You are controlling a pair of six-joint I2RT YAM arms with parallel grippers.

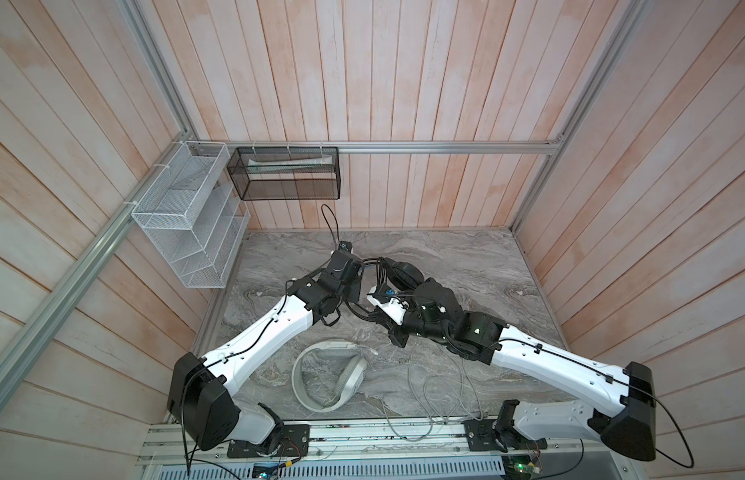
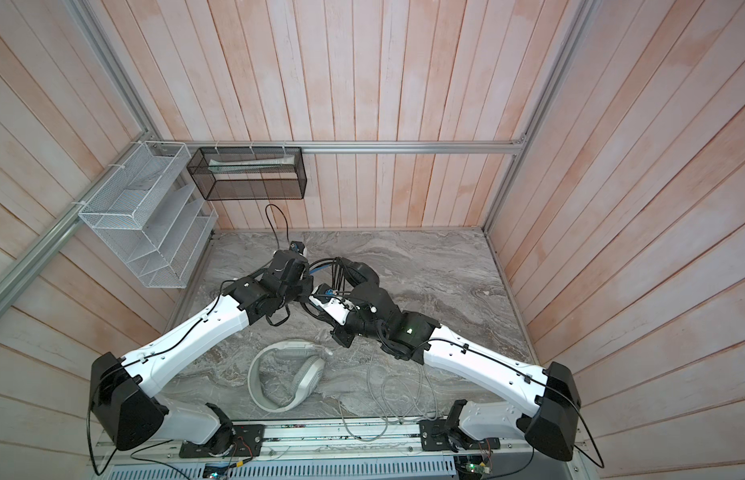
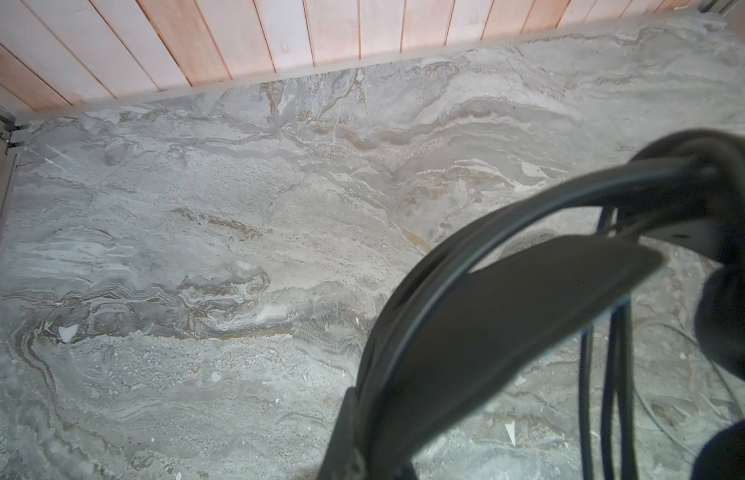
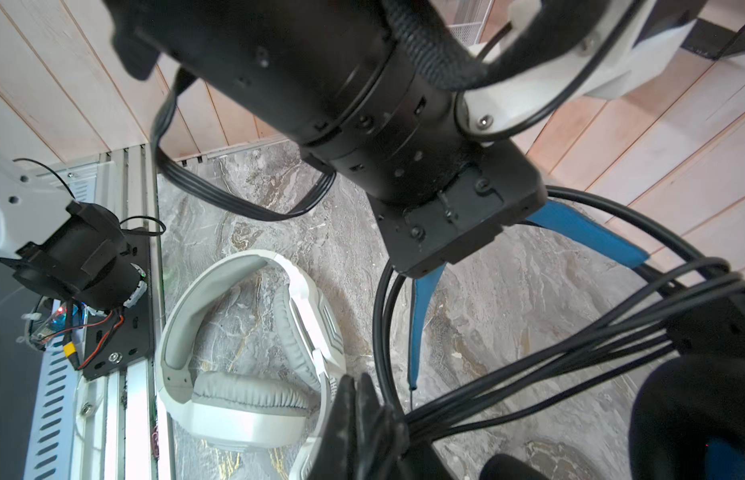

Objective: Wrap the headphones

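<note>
The black headphones (image 1: 402, 272) (image 2: 360, 270) hang above the middle of the marble table, held between both grippers. My left gripper (image 1: 356, 284) (image 3: 375, 453) is shut on their black headband (image 3: 487, 316). The blue inner band (image 4: 587, 232) shows below the left wrist. Several strands of the black cable (image 4: 529, 365) (image 1: 379, 270) loop over the headband, and my right gripper (image 4: 358, 395) (image 1: 373, 296) is shut on them. The white-grey headphones (image 1: 329, 374) (image 2: 285, 374) (image 4: 246, 399) lie flat near the table's front, with their grey cable (image 1: 441, 390) loose to the right.
A white wire rack (image 1: 183, 224) hangs on the left wall, and a black mesh basket (image 1: 287, 174) holding a tube hangs on the back wall. The grey cable trails over the front metal rail (image 1: 362, 436). Wooden walls close in the table on three sides.
</note>
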